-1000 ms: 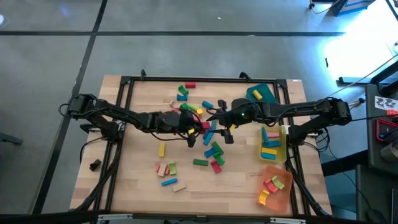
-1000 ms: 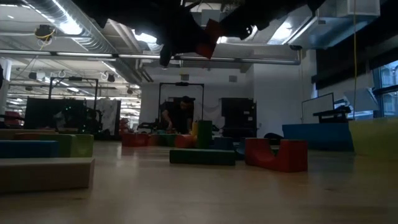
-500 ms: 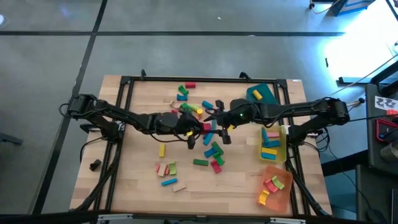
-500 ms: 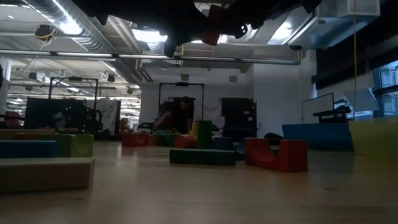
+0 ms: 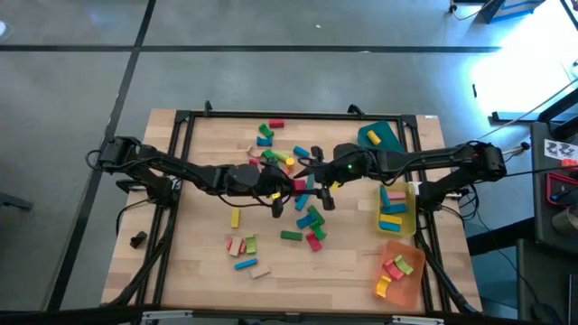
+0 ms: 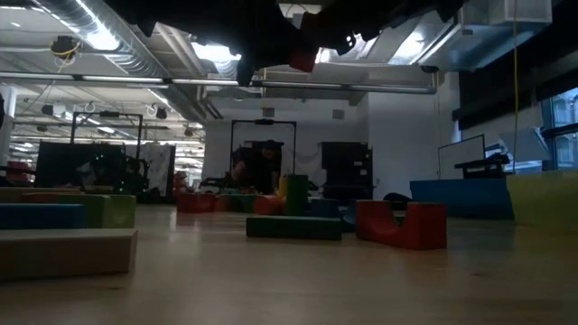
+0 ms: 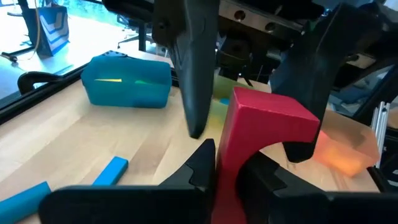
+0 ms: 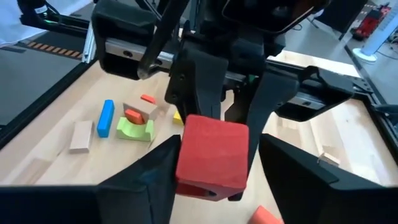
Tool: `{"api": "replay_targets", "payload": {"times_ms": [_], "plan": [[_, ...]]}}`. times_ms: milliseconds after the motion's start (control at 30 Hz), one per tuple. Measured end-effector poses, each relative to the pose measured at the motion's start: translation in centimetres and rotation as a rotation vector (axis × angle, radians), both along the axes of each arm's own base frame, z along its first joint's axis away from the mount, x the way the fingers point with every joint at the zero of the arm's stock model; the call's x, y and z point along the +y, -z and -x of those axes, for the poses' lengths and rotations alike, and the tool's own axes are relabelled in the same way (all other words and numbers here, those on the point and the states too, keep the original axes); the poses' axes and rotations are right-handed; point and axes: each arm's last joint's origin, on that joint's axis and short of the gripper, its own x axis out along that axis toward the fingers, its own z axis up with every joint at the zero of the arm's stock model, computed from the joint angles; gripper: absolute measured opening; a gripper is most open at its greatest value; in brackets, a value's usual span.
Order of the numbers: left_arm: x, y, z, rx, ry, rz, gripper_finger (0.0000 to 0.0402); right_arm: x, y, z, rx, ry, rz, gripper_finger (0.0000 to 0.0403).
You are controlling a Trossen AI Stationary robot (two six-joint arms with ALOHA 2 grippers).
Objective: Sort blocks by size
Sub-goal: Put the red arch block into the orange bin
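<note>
Nearest the low camera, at the table's front: a plain wood block [image 5: 260, 271] and a blue bar [image 5: 245, 264] lying among a few pink and green pieces, with an orange tray [image 5: 397, 248] off toward the right arm's side holding some small pieces. A little farther in, flat on the wood, a green bar [image 5: 290, 236] just beside some red blocks [image 5: 313, 239]. Above mid-table, both arms meeting over the scattered blocks [image 5: 302, 194]. Clamped tight on a red block [image 7: 261, 143] and holding it clear of the tabletop: the left gripper [image 7: 230, 168]. Spread wide astride that same red block, fingers [image 8: 155, 174] standing either side of it with a gap showing on at least one side: the right gripper [image 8: 214, 180]. Seen from the low view only as a red corner high under the dark arms. Beyond, along the right arm's side, a yellow tray [image 5: 411, 212] with blue and other bars in it, then a teal tray [image 5: 388, 134] at the far corner. Past the table, a person [image 6: 257, 167] bent over in the room behind.
</note>
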Motion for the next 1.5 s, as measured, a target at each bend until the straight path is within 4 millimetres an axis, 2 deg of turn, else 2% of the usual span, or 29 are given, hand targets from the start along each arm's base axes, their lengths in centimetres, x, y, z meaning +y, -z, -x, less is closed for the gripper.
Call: {"api": "replay_targets", "payload": {"times_ms": [233, 567, 933, 1067, 1200, 1367, 1500], "plan": [[0.0, 0.0, 0.0, 0.003, -0.001, -0.011, 0.0042, 0.0, 0.0, 0.0, 0.005, -0.002, -0.002, 0.0138], [0.0, 0.1, 0.0, 0.024, 0.024, -0.08, 0.0046, 0.1, 0.0, 0.0, 0.01, -0.014, -0.039, 0.0146], [0.2, 1.0, 0.3, 0.114, 0.005, -0.031, 0.0157, 0.1, 0.7, 0.3, 0.084, -0.017, -0.049, 0.0143], [0.3, 1.5, 0.6, 0.179, 0.007, -0.043, 0.0174, 0.2, 1.1, 0.9, 0.203, -0.03, -0.089, 0.0146], [0.3, 2.2, 0.9, 0.262, 0.012, -0.071, 0.0176, 0.3, 0.6, 1.7, 0.374, -0.04, -0.134, 0.0144], [0.3, 2.9, 1.3, 0.336, 0.001, -0.047, 0.0173, 0.9, -0.1, 3.1, 0.613, -0.081, -0.391, 0.0144], [0.4, 3.1, 1.4, 0.357, -0.01, -0.026, 0.0172, 2.2, 0.4, 4.4, 0.819, -0.079, -0.568, 0.0145]]}}
